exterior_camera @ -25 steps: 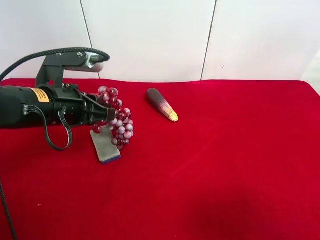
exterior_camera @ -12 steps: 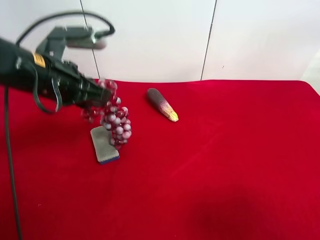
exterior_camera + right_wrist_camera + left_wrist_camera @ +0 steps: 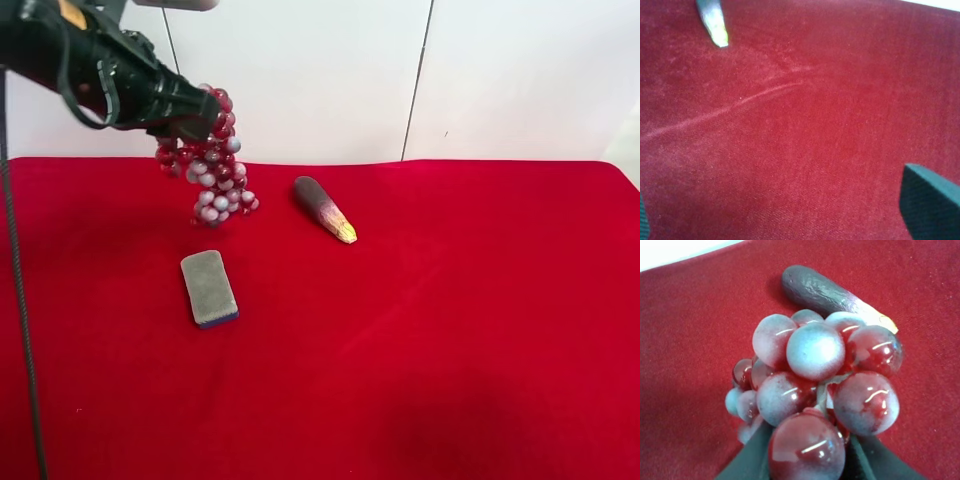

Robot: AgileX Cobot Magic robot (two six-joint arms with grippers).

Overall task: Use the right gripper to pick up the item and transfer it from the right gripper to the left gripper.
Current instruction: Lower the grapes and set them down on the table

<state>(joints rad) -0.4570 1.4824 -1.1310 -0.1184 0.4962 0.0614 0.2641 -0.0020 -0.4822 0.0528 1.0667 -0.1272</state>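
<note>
One grape bunch (image 3: pixel 212 170), one sponge (image 3: pixel 209 288), one purple piece (image 3: pixel 324 208).

Grapes (image 3: pixel 820 390) hide most of the left gripper (image 3: pixel 810 460); right gripper's fingers (image 3: pixel 932 205) get cropped at the edges.

Grey rectangular sponge (image 3: pixel 209 288) flat on red velvet-covered table (image 3: pixel 450 320); dark purple tapered piece with yellow tip (image 3: pixel 324 208) lies well apart, near white wall panels (image 3: pixel 300 70).

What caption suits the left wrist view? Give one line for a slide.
Left gripper shut on the grape bunch, hanging above the red cloth, dark purple yellow-tipped piece lying beyond.
</note>
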